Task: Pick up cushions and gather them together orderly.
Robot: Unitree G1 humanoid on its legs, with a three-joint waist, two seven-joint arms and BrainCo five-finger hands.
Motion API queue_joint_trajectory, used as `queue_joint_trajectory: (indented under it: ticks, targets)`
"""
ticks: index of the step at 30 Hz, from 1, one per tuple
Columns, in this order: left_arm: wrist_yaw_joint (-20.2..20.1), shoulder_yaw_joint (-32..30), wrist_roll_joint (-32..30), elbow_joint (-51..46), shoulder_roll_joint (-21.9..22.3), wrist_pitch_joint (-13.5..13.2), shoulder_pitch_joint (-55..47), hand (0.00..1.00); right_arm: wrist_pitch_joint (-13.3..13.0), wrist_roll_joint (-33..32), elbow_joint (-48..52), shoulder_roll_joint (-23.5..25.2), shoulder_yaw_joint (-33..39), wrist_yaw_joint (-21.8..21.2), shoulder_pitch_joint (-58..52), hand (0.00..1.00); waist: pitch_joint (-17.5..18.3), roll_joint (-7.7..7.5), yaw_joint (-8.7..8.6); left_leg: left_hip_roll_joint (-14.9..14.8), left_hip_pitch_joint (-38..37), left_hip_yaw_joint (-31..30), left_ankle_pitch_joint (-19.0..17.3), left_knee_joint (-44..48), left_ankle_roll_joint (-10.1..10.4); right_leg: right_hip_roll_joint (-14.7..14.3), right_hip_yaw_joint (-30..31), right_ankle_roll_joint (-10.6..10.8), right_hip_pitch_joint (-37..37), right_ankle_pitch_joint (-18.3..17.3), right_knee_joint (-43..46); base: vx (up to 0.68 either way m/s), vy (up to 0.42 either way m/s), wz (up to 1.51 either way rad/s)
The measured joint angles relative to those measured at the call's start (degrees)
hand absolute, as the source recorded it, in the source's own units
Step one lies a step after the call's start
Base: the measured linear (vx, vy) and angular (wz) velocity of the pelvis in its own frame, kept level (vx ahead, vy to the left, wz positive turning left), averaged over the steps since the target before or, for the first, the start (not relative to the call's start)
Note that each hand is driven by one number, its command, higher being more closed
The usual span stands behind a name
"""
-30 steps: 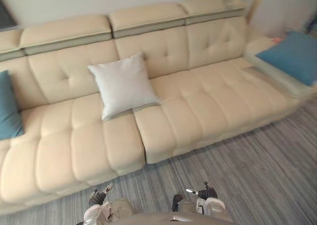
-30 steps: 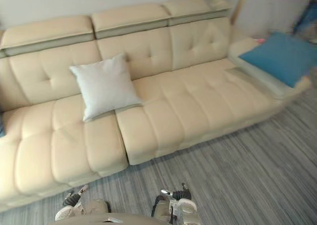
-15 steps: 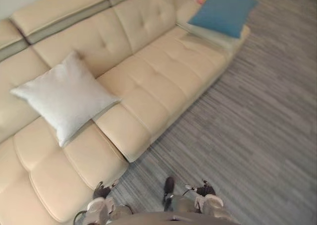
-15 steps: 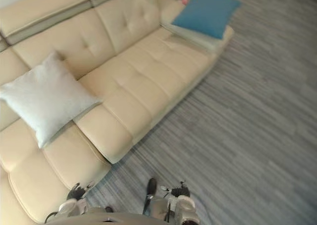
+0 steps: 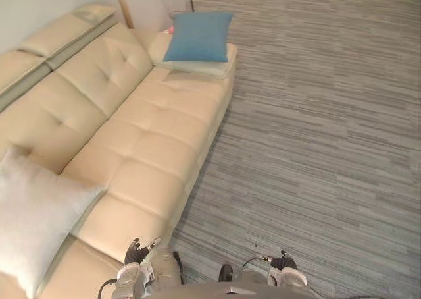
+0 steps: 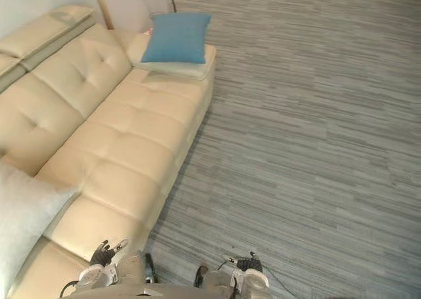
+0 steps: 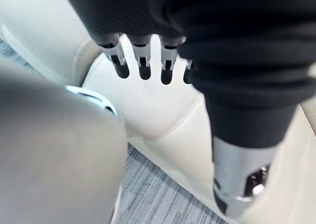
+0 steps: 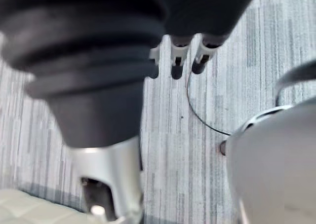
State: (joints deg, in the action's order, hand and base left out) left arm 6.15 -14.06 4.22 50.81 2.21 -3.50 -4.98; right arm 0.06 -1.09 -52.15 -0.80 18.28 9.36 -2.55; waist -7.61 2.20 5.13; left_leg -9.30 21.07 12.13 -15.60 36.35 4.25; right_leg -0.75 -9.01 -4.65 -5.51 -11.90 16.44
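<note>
The whole view has swung rightwards along the sofa (image 5: 131,134) since a second ago, so this is a turn of the camera and not a move of the cushions. The white cushion (image 5: 33,226), which sat mid-picture a second ago, now shows at the near left. It lies as before on the sofa's seat, propped against the backrest. The blue cushion (image 5: 197,37) has passed from the right side of the picture to the upper middle. It still lies flat on the pale armrest pad (image 5: 197,69) at the sofa's far end, well apart from the white cushion, with bare seat between them. To the right of the sofa, much more of the grey striped carpet (image 5: 316,147) shows than before.

Both hands remain low, as in the earlier pictures. The left hand (image 5: 137,254) hangs just off the sofa's front edge. In its wrist view its fingers (image 7: 144,70) point straight down in a loose row, slightly spread, with the thumb (image 7: 242,174) apart from them. They hold nothing and touch nothing, and the cream seat edge lies past them. The right hand (image 5: 284,262) hangs over the carpet, away from the sofa's front. Its fingers (image 8: 177,70) are likewise straight and relaxed, the thumb (image 8: 113,184) stands apart, and nothing is in its grasp, with striped carpet beneath.
</note>
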Motion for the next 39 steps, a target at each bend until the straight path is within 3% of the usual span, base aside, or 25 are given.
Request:
queue_joint_trajectory:
  ticks: [2, 3, 4, 5, 6, 7, 8, 9, 10, 12, 17, 18, 19, 21, 22, 24, 25, 26, 28, 29, 31, 34, 36, 37, 39]
  targets:
    - [-0.08, 0.03, -0.01, -0.18, 0.15, -0.02, -0.12, 0.0, -0.01, -0.91, 0.2, 0.45, 0.06, 0.06, 0.24, 0.0, 0.03, -0.07, 0.61, 1.89, -0.15, -3.01, 2.18, -9.67, 0.14, -0.16, 2.43, 1.08, 0.39, -0.62, -0.28, 0.33, 0.2, -0.93]
    - [-0.12, 0.06, 0.06, -0.17, 0.21, -0.07, -0.18, 0.0, 0.0, -1.0, 0.15, 0.62, 0.05, 0.02, 0.34, 0.0, 0.47, -0.24, 1.24, 2.27, -0.95, -4.52, 6.84, -13.63, -0.64, -0.51, 5.17, 2.68, 0.66, -1.6, -0.31, 0.28, 0.195, -0.88]
    - [-0.11, 0.06, 0.03, -0.17, 0.23, -0.07, -0.22, 0.0, 0.02, -1.0, 0.17, 0.9, 0.04, 0.02, 0.33, 0.0, 0.8, -0.7, 1.26, 2.58, -1.24, -4.45, 7.96, -13.56, -1.67, -0.45, 6.31, 3.27, 0.75, -2.05, -0.31, 0.4, 0.269, -1.01]
    - [-0.14, -0.01, -0.06, -0.15, -0.04, -0.04, -0.44, 0.0, 0.09, -0.99, 0.76, 1.91, -0.03, 0.02, 0.08, 0.0, 2.03, -1.25, 1.2, 3.33, -1.31, -4.05, 7.9, -12.65, -2.9, 0.34, 7.69, 4.28, 0.71, -3.09, -0.08, 0.47, 0.286, -0.7]
    - [-0.15, 0.06, -0.08, 0.02, -1.33, 0.03, -0.31, 0.0, 0.17, -0.94, 1.55, 2.88, -0.59, -0.22, -1.37, 0.0, 2.74, -3.75, 0.88, 4.65, -2.6, -1.56, 5.36, -12.44, -3.78, 2.26, 8.45, 7.07, 0.39, -4.2, 2.9, 0.6, 0.298, -0.69]
    - [-0.1, 0.18, -0.07, 0.14, -1.65, 0.08, -0.06, 0.0, 0.22, -0.87, 1.76, 2.85, -0.49, -0.2, -1.37, 0.0, 2.67, -4.54, 1.09, 5.07, -3.71, -0.25, 4.48, -12.44, -3.83, 3.35, 8.49, 8.25, -0.89, -4.7, 6.83, 0.51, 0.232, -0.67]
    - [-0.07, 0.37, -0.09, 0.38, -1.96, 0.1, 0.06, 0.0, 0.12, -0.83, 2.24, 3.01, -0.13, -0.11, -1.22, 0.0, 2.27, -5.09, 1.17, 5.72, -5.98, 1.15, 3.36, -12.45, -5.05, 4.85, 8.12, 10.01, -3.56, -4.56, 15.33, 0.47, 0.205, -0.54]
    - [-0.03, 1.36, -0.15, 0.66, -2.31, 0.61, -0.02, 0.0, 0.07, -0.77, 2.83, 2.74, -0.1, -0.13, -1.44, 0.0, 1.94, -4.87, 0.14, 6.26, -10.2, 2.24, 1.39, -12.46, -6.03, 7.17, 6.9, 14.07, -8.21, -2.05, 29.66, 0.35, 0.154, -0.37]
    - [0.01, 1.81, -0.18, 0.75, -2.32, 0.71, -0.01, 0.0, 0.09, -0.76, 2.82, 2.74, -0.17, -0.17, -1.53, 0.0, 1.75, -4.66, -0.36, 6.37, -11.85, 2.26, 0.75, -12.55, -6.3, 8.04, 5.97, 13.75, -9.43, -1.8, 34.55, 0.55, 0.158, -0.16]
    - [0.05, 3.37, -0.6, 1.09, -2.25, 0.71, 0.89, 0.0, -0.18, -0.71, 4.34, 2.68, -0.26, -0.44, -1.19, 0.0, 1.12, -3.68, -1.29, 6.41, -20.22, 2.78, -0.46, -16.77, -6.03, 11.75, -1.32, 10.18, -13.54, -2.76, 42.78, 0.54, 0.086, -0.09]
    - [0.09, 3.76, -1.1, 2.72, -1.87, 0.8, 2.32, 0.0, -0.35, -0.74, 3.92, 2.83, -1.12, -0.49, 0.84, 0.0, 0.86, -3.3, -2.46, 4.53, -28.74, 4.05, -0.75, -24.52, -5.08, 12.41, -11.75, 6.81, -19.35, -3.1, 25.46, 0.43, -0.048, -0.04]
    - [0.25, 4.24, -1.23, 3.55, -2.01, 0.92, 2.61, 0.0, -0.37, -0.74, 3.82, 2.56, -1.11, -0.46, 1.73, 0.0, 0.77, -3.16, -2.97, 4.12, -29.84, 4.0, -0.63, -25.71, -4.46, 11.61, -12.21, 6.59, -20.62, -0.1, 17.6, 0.48, -0.188, 0.12]
    - [0.62, 5.2, -2.03, 4.83, -2.7, 1.01, 2.67, 0.0, -0.33, -0.74, 2.98, 2.38, -1.15, -0.45, 1.39, 0.0, 0.63, -3.74, -3.37, 4.58, -31.78, 3.19, -0.62, -26.79, -2.75, 9.75, -11.24, 5.92, -19.76, 7.65, 5.46, 0.6, -0.238, 0.12]
    - [0.75, 4.86, -2.26, 6.13, -3.39, 1.07, 2.78, 0.0, -0.31, -0.73, 1.41, 1.74, -1.15, -0.47, 1.44, 0.0, 0.37, -4.06, -3.86, 4.3, -34.48, 0.85, -2.23, -26.76, 0.3, 8.54, -8.81, 1.79, -18.26, 17.8, 1.91, 0.58, -0.254, 0.08]
    - [0.96, 4.37, -2.87, 6.64, -2.56, 1.09, 3.76, 0.0, -0.37, -0.7, 1.33, -0.49, -1.11, -0.41, 2.97, 0.0, -0.16, -1.44, -3.51, 2.26, -34.28, -1.17, -0.77, -24.75, 1.34, 7.23, -9.31, 1.71, -18.32, 14.42, 4.8, 0.49, -0.238, -0.05]
    - [1.14, 3.36, -3.29, 6.24, -1.23, 0.9, 4.01, 0.0, -0.46, -0.71, 1.46, -1.33, -0.92, -0.39, 3.46, 0.0, -0.79, -0.06, -3.64, 0.83, -32.86, -2.89, 1.31, -19.1, 1.41, 6.26, -9.74, 1.38, -17.3, 11.18, 6.47, 0.46, -0.252, -0.05]
    - [1.14, 1.64, -3.22, 6.02, -0.07, 0.91, 4.07, 0.0, -0.36, -0.72, 1.5, -1.22, -1.11, -0.39, 2.96, 0.0, -1.32, 1.02, -3.94, -1.04, -28.67, -5.57, 3.66, -7.39, 1.13, 5.0, -10.83, 1.3, -14.44, 8.73, 6.38, 0.53, -0.304, 0.09]
    - [1.08, -0.05, -2.44, 5.41, 1.1, 0.9, 3.62, 0.0, -0.35, -0.77, 1.71, -1.31, -1.58, -0.35, 2.78, 0.0, -1.73, 1.38, -3.38, -3.33, -22.56, -8.1, 9.74, 7.27, 1.47, 3.67, -10.88, 0.92, -10.4, 6.77, 4.88, 0.43, -0.215, 0.12]
    - [1.12, -0.87, -0.78, 3.38, 1.11, 0.73, 3.46, 0.0, -0.37, -0.93, 1.69, -0.46, -2.35, 0.02, 2.62, 0.0, -2.45, 1.7, -1.97, -5.34, -14.5, -8.52, 5.9, 24.0, 1.39, 1.37, -10.89, -0.48, -3.47, 4.25, 2.34, 0.43, -0.137, -0.16]
    - [1.12, -0.76, 0.34, 2.22, 0.82, 0.5, 3.17, 0.0, -0.36, -1.33, 1.63, 0.51, -2.35, 0.02, 2.48, 0.0, -2.76, 0.49, -1.32, -4.83, -10.78, -7.74, 4.17, 25.36, 1.06, 1.06, -10.72, -0.36, -0.45, 3.55, 0.63, 0.44, -0.12, -0.19]
    - [1.07, -0.41, 1.61, 0.85, 0.74, 0.09, 2.98, 0.0, -0.36, -1.49, 1.65, 1.51, -2.29, 0.07, 2.38, 0.0, -2.66, 0.1, -0.67, -3.57, -6.58, -5.45, 1.97, 21.09, -0.13, 0.81, -10.52, 0.19, 3.15, 3.29, -2.39, 0.33, -0.062, -0.09]
    - [1.06, -0.85, 2.43, -0.74, 1.48, -0.16, 2.5, 0.0, -0.36, -1.51, 1.69, 2.26, -1.91, 0.62, 2.63, 0.0, -2.54, 0.16, 0.01, 0.09, -2.05, -2.56, 1.23, -1.06, -1.08, 0.84, -9.16, 2.57, 7.6, 3.05, -6.18, 0.41, 0.031, -0.16]
    - [1.08, -1.2, 2.43, -0.71, 2.01, -0.15, 2.35, 0.0, -0.34, -1.42, 1.61, 2.42, -1.19, 1.19, 2.63, 0.0, -2.34, 0.19, 0.86, 2.18, -2.8, -2.92, 5.3, -15.51, -0.57, 1.03, -7.54, 4.28, 9.34, 1.53, -7.44, 0.43, 0.147, -0.48]
    - [1.08, -1.33, 2.42, -0.46, 1.47, -0.16, 1.69, 0.0, -0.27, -1.39, 1.41, 2.46, -1.19, 1.21, 2.18, 0.0, -1.5, -0.71, 1.47, 3.48, -4.39, -3.28, 11.5, -17.4, -2.92, 1.7, -5.14, 5.24, 10.55, -0.45, -7.63, 0.44, 0.196, -0.59]
    - [1.04, -1.8, 2.41, -0.36, 0.22, -0.09, 1.09, 0.0, -0.12, -1.31, 1.41, 3.09, -1.43, 1.07, 1.53, 0.0, 0.25, -2.7, 1.31, 5.31, -4.53, -2.52, 9.17, -15.33, -5.24, 3.93, -3.81, 6.68, 11.14, -1.99, -6.71, 0.45, 0.173, -0.4]
